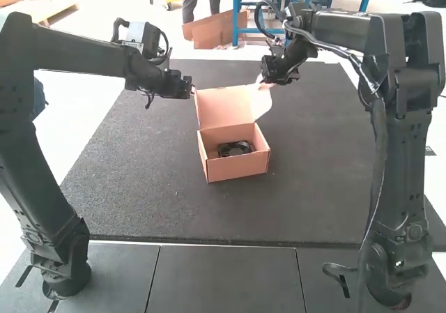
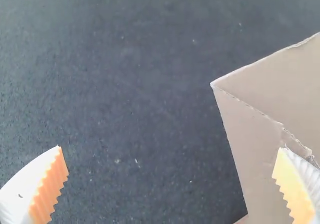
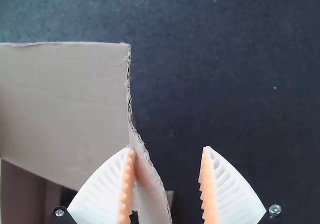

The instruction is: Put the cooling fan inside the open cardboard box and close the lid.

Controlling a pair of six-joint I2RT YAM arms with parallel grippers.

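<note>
Bright, even light falls on the dark mat [image 1: 139,187]; the pale floor [image 1: 77,118] beside it glares nearly white. Inside the cardboard box [image 1: 233,161] lies soft shadow.

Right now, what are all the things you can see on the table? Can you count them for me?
cardboard box: one, brown, in the middle of the mat, with its lid standing open at the back
cooling fan: one, black, lying inside the box
mat: one, black, spread under the box
table: one, grey, showing in front of the mat
left gripper: one, white fingers with orange pads, open, by the lid's top left corner
right gripper: one, same colours, partly open, with the lid's side flap between its fingers
</note>
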